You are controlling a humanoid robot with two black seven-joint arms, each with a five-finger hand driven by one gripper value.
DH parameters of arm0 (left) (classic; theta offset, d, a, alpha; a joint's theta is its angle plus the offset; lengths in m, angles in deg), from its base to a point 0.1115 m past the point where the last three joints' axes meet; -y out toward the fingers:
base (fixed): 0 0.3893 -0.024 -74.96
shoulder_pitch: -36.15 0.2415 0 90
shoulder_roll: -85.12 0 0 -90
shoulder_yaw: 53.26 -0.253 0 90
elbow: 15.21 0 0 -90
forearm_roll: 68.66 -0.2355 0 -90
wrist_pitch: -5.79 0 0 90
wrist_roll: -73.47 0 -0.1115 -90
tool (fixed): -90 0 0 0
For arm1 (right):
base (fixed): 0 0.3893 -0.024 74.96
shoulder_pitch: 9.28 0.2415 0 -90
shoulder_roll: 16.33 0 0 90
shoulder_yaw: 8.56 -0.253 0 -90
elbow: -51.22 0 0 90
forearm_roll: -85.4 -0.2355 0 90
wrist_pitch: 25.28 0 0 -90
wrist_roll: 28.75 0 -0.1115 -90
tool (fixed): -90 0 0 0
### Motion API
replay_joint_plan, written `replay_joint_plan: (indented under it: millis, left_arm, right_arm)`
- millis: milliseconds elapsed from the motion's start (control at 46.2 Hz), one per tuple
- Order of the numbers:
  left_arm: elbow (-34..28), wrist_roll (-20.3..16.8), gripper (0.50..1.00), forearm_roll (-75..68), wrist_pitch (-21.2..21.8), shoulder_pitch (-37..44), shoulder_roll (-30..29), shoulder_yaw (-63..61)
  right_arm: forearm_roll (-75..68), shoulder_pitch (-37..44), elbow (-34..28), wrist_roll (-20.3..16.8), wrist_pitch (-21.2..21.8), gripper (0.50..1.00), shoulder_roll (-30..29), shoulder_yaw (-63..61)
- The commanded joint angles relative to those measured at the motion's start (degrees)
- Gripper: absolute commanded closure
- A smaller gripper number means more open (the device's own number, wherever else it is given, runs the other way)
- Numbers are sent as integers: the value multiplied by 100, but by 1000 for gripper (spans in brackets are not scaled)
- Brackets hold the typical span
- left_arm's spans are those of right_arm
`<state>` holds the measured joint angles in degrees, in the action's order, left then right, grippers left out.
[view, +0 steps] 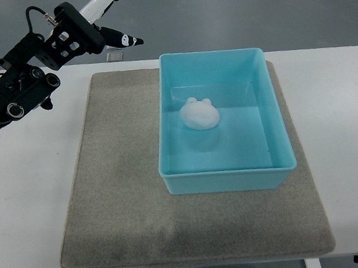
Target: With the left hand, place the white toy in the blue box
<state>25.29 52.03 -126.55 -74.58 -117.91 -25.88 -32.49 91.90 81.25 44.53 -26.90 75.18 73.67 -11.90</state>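
A white toy (pixel 199 114) with small round ears lies on the floor of the blue box (pixel 279 131), toward its left and far side. The box stands on the right part of a grey mat (pixel 120 177). My left hand (pixel 109 17) hangs at the top left, above the table's far edge and well away from the box. Its black and white fingers (pixel 122 40) are spread and hold nothing. The black left arm runs down to the picture's left edge. No right arm shows.
The white table (pixel 33 205) carries the mat. A small clear square object (pixel 115 54) lies just beyond the table's far edge, under my left hand. Grey floor lies past the table's far edge.
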Motion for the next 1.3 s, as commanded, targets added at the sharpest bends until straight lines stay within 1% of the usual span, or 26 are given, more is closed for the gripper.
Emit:
replay_joint_plan:
  millis: [0, 282, 412, 650, 715, 801, 1040, 1126, 1278]
  left_arm:
    - [-130, -9, 540, 471, 47, 16, 0, -3]
    - [-508, -9, 540, 1754, 21, 69, 35, -20]
    - [-561, -1, 540, 2360, 21, 130, 53, -11]
    - [-552, 17, 536, 4258, -85, 166, 53, -20]
    - [-544, 35, 527, 4786, -137, 166, 61, -11]
    - [-552, 79, 512, 5392, -269, 175, 61, -11]
    - [-570, 96, 512, 6342, -664, 254, 61, 6]
    - [-596, 96, 512, 6571, -937, 306, 61, 24]
    - [-860, 87, 512, 7037, -1622, 324, 96, 24]
  right_arm:
    - [0, 0, 1, 0, 0, 564, 0, 0]
    - [0, -9, 1, 0, 0, 564, 0, 0]
    - [0, 0, 1, 0, 0, 564, 0, 0]
    - [0, 0, 1, 0, 0, 564, 0, 0]
    - [0, -9, 1, 0, 0, 564, 0, 0]
    - [0, -9, 1, 0, 0, 564, 0, 0]
    - [0, 0, 1, 0, 0, 564, 0, 0]
    - [0, 0, 1, 0, 0, 564, 0, 0]
    - [0, 0, 1, 0, 0, 564, 0, 0]
